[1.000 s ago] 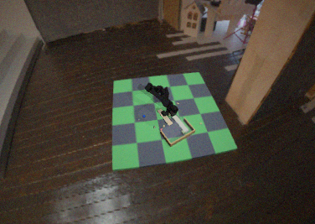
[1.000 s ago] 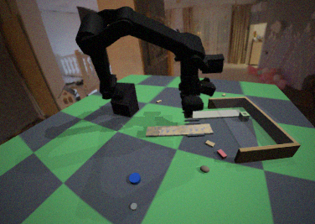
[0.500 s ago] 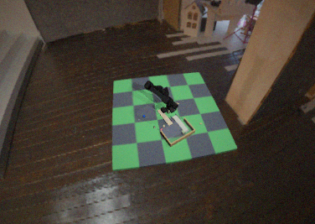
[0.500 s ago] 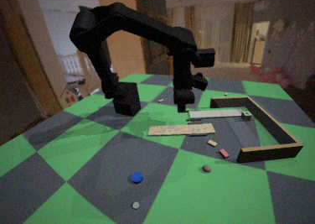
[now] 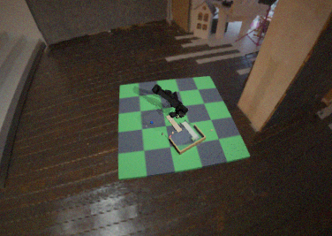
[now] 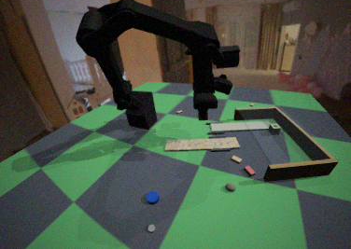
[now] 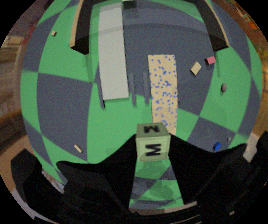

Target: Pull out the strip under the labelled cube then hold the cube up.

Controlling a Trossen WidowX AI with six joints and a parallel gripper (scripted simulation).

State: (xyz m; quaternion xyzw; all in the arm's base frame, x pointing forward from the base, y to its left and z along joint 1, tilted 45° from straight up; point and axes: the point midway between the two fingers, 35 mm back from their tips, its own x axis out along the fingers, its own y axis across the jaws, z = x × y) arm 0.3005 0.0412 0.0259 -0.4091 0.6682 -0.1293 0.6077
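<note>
The pale green cube marked M [image 7: 153, 142] is between the fingertips of my gripper [image 7: 150, 136] [image 6: 203, 117] [image 5: 177, 115], which is shut on it. The gripper points down above the mat, beyond the speckled strip in the exterior view; the fingers hide the cube there. The cream strip with blue specks [image 7: 163, 82] [image 6: 201, 145] [image 5: 173, 123] lies flat, with no cube on it. The plain whitish strip [image 7: 113, 55] [image 6: 240, 126] [image 5: 189, 129] lies beside it and has another small pale green cube [image 6: 274, 129] beside its far end.
A low wood-topped wall [image 6: 302, 168] [image 5: 192, 146] stands around three sides of the area at the strips' far ends. Thin dark rails flank the strips. A red block [image 6: 249, 171], a tan block [image 6: 236, 159], a brown pebble [image 6: 231, 187] and a blue disc [image 6: 152, 197] lie nearby.
</note>
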